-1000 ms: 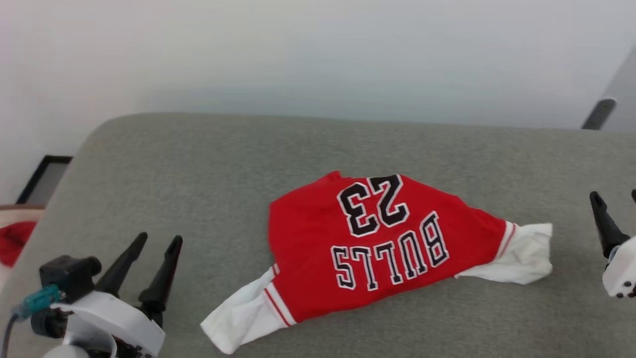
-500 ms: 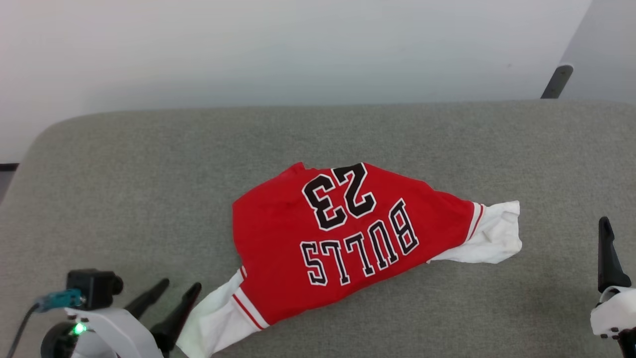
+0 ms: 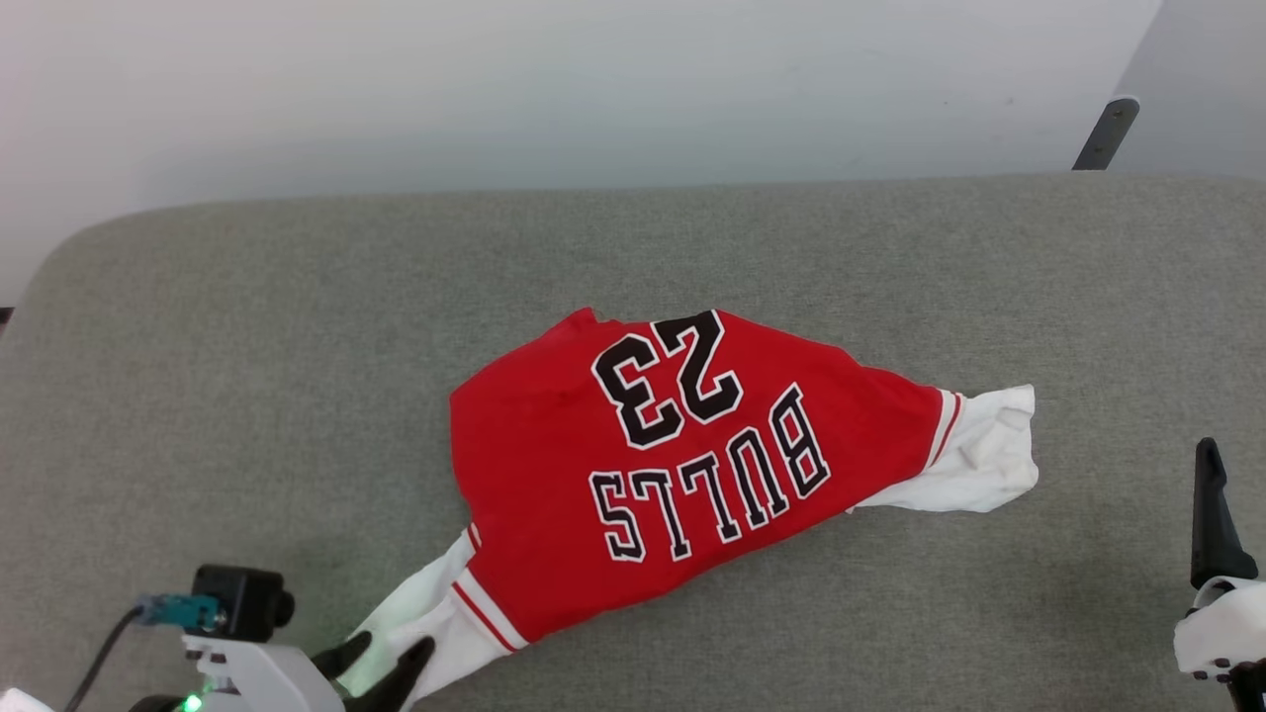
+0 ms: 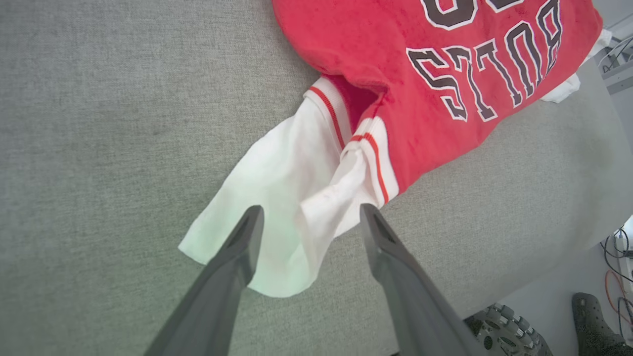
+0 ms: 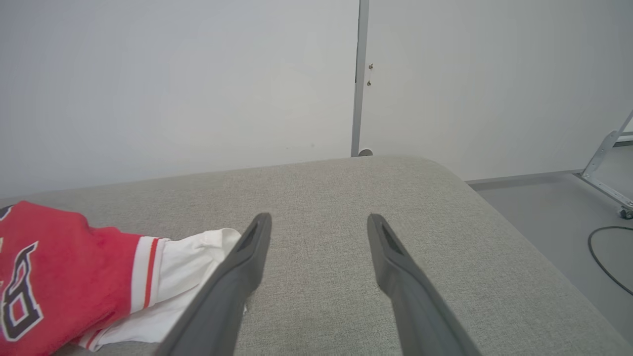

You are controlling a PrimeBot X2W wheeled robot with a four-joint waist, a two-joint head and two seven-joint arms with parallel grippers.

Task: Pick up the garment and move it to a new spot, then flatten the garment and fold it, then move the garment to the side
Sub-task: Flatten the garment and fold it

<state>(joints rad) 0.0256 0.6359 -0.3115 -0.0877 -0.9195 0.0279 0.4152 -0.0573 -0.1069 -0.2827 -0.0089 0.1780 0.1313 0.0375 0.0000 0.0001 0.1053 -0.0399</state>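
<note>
The garment [image 3: 692, 455], a red shirt with black "BULLS 23" lettering and white sleeves, lies crumpled on the grey cushion [image 3: 247, 346]. My left gripper [image 4: 310, 210] is open just above the near white sleeve [image 4: 277, 193], with a finger on each side of the sleeve's end. In the head view this left gripper [image 3: 388, 653] sits at the bottom left, against that sleeve. My right gripper [image 5: 319, 217] is open over bare cushion, holding nothing. The other white sleeve [image 5: 190, 264] lies just left of it. One of its fingers [image 3: 1212, 514] shows at the head view's right edge.
A pale wall rises behind the cushion, with a metal post [image 3: 1103, 133] at the back right. The cushion's right edge drops to a grey floor [image 5: 554, 207] with a cable [image 5: 601, 257]. Below the near edge are a wheel [image 4: 504, 329] and a dark shoe [image 4: 593, 319].
The head camera has shifted. My left gripper has come in over the near white sleeve, fingers still open. The right gripper stays open, and the garment lies as before.
</note>
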